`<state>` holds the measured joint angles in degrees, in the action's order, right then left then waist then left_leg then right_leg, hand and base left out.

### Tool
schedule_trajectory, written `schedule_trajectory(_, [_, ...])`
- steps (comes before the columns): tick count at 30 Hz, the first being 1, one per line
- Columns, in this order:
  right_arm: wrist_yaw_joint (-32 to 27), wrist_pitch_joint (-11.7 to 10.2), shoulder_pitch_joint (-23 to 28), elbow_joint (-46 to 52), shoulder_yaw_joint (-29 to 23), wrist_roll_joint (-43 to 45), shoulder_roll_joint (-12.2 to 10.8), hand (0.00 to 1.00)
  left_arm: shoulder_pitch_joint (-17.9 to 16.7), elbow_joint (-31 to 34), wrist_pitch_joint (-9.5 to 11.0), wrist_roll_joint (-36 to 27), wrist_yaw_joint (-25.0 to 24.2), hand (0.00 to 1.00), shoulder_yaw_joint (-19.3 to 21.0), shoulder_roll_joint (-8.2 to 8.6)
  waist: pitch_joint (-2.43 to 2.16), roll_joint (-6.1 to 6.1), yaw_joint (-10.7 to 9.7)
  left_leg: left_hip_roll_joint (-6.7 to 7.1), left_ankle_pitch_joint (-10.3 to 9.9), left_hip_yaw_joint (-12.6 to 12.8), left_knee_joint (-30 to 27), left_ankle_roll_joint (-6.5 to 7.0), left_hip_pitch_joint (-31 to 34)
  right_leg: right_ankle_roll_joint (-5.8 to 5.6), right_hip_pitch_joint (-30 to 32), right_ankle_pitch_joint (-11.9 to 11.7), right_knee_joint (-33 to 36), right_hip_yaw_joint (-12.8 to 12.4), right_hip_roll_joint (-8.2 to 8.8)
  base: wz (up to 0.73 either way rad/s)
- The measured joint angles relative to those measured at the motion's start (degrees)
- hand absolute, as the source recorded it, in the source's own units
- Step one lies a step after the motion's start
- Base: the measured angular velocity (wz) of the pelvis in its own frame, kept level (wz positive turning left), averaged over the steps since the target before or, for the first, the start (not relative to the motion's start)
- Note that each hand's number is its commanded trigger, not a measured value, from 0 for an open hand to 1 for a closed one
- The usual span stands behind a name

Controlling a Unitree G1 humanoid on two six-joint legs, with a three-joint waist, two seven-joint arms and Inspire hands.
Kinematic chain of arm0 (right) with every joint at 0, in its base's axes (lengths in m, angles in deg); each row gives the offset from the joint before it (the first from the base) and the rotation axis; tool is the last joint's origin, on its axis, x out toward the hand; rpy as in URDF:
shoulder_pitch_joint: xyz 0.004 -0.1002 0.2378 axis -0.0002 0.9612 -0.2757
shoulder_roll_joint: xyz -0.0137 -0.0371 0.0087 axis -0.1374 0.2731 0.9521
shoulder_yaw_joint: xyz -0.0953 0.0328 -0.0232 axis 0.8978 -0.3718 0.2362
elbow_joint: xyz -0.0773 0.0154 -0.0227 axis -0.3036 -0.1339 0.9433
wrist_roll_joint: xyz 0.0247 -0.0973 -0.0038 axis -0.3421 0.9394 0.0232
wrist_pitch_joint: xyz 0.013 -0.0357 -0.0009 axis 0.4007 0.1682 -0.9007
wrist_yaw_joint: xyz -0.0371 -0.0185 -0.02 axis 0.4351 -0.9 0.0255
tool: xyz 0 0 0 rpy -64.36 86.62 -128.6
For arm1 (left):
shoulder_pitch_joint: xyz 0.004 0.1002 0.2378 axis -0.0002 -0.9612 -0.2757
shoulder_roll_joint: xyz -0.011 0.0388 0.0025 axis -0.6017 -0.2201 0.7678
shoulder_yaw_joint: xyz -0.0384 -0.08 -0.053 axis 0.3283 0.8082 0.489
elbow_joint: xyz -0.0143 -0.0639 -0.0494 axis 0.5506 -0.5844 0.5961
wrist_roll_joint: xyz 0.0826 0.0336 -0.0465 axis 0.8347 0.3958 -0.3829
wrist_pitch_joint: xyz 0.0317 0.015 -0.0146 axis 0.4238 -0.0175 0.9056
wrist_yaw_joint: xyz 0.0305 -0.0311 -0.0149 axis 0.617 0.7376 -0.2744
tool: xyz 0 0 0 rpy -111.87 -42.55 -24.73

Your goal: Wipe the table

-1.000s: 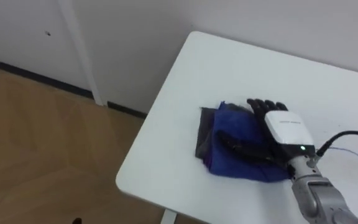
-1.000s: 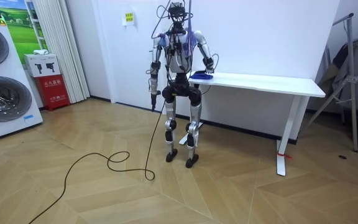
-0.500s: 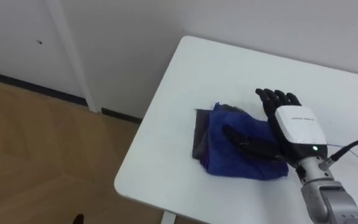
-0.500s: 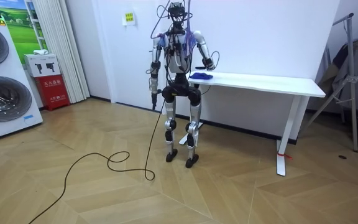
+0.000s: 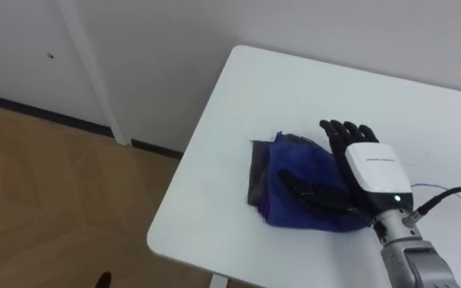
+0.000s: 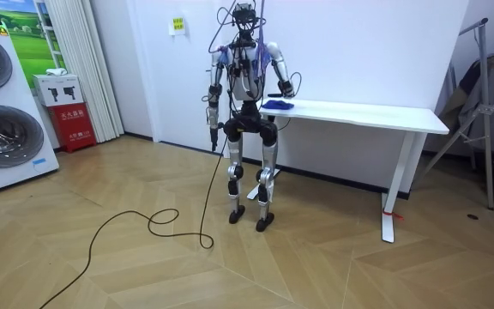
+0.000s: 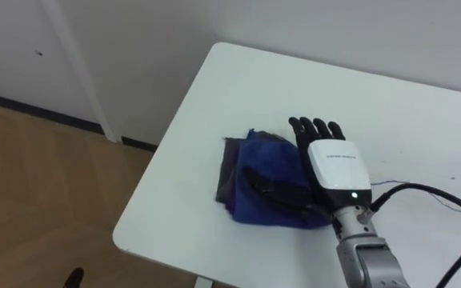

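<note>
A blue cloth (image 5: pixel 290 172) with a dark grey layer showing at its left edge lies crumpled near the left end of the white table (image 5: pixel 294 88). My right hand (image 5: pixel 372 166) hovers just above the cloth's right part, fingers straight and pointing away from me, thumb reaching over the blue fabric. The hand is open. In the room view I stand at the table's end (image 6: pixel 376 113) nearest the room view's left, with the cloth (image 6: pixel 277 105) before me. My left hand (image 6: pixel 211 124) hangs down at my side, away from the table.
The table's left edge and near corner (image 5: pixel 162 240) lie close to the cloth, with wooden floor (image 5: pixel 46 184) below. A wall stands behind the table. A thin wire (image 5: pixel 432 188) lies on the tabletop right of the hand. Washing machines (image 6: pixel 3 103) stand at the room view's left.
My right hand has moved a little to the right over the cloth, then slightly back toward me. The cloth has hardly moved. The eye view shifted a bit.
</note>
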<state>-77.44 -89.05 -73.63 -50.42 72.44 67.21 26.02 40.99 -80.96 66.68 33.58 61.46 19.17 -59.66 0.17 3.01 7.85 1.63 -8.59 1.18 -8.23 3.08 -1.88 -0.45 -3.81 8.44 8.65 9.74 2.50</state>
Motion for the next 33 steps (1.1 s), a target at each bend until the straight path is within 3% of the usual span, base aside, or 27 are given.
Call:
schedule_trajectory(4, [0.3, -0.1, 0.0, 0.0, 0.1, 0.1, -0.1, 0.00, 0.1, -0.3, 1.1, -0.1, -0.5, 0.00, 0.0, 0.30, -0.04, 0.20, 0.4, 0.01, 0.0, 0.1, 0.5, -0.02, -0.5, -0.04, -0.1, 0.0, 0.0, -0.5, -0.05, -0.06])
schedule_trajectory(18, [5.2, 0.6, 0.0, 0.5, 7.9, 0.3, -0.1, 0.00, -0.2, -0.4, 1.4, 0.0, -0.2, 0.00, -0.1, -0.11, 0.31, 0.52, 0.6, 0.00, -0.1, 0.3, 0.6, -0.07, -0.7, -0.06, -0.2, 0.0, 0.0, -0.3, -0.16, 0.00])
schedule_trajectory(26, [4.6, 0.5, 0.1, -2.0, 9.0, 1.0, 0.1, 0.02, -0.5, -0.3, 1.6, 0.0, -0.2, 0.00, -0.3, -0.23, 0.23, 0.86, 0.4, 0.02, -0.5, 0.0, 0.5, -0.07, -0.7, -0.06, -0.4, 0.0, 0.0, 0.2, -0.18, 0.00])
schedule_trajectory(27, [4.5, 0.5, 0.2, -2.1, 9.0, 1.5, 0.1, 0.09, -0.6, -0.3, 1.6, 0.0, -0.2, 0.00, -0.3, -0.24, 0.23, 0.91, 0.4, 0.03, -0.5, 0.0, 0.5, -0.06, -0.7, -0.06, -0.4, 0.0, 0.0, 0.2, -0.18, 0.00])
schedule_trajectory(28, [4.1, 0.5, 0.2, -2.3, 9.0, 2.2, 0.1, 0.64, -0.7, -0.3, 1.6, 0.0, -0.2, 0.00, -0.3, -0.25, 0.27, 0.99, 0.4, 0.04, -0.5, 0.0, 0.5, -0.03, -0.7, -0.06, -0.4, 0.0, 0.0, 0.4, -0.17, 0.00])
schedule_trajectory(29, [3.6, 0.5, 0.2, -2.6, 9.0, 2.6, 0.1, 0.69, -0.8, -0.3, 1.6, 0.0, -0.2, 0.00, -0.3, -0.27, 0.27, 1.02, 0.4, 0.05, -0.6, 0.0, 0.5, -0.01, -0.7, -0.06, -0.4, 0.0, 0.0, 0.5, -0.15, 0.00])
schedule_trajectory(30, [3.0, 0.5, 0.4, -2.8, 9.0, 2.8, 0.1, 0.86, -0.9, -0.3, 1.6, 0.0, -0.2, 0.00, -0.3, -0.35, 0.23, 1.06, 0.4, 0.06, -0.6, 0.0, 0.5, 0.02, -0.7, -0.07, -0.4, 0.0, 0.0, 0.6, -0.16, 0.00])
schedule_trajectory(32, [1.6, 0.5, 0.5, -2.9, 9.0, 2.8, 0.1, 1.00, -1.2, -0.3, 1.6, 0.0, -0.2, 0.00, -0.3, -0.59, 0.17, 1.14, 0.4, 0.08, -0.6, 0.0, 0.5, 0.02, -0.7, -0.07, -0.5, 0.0, 0.0, 0.7, -0.16, 0.02])
schedule_trajectory(33, [0.4, 0.5, 0.5, -3.1, 8.9, 2.8, 0.1, 1.00, -1.4, -0.4, 1.6, 0.0, -0.1, 0.00, -0.3, -0.74, 0.13, 1.19, 0.2, 0.11, -0.6, 0.0, 0.5, 0.03, -0.8, -0.07, -0.6, 0.1, -0.1, 1.1, -0.13, 0.06])
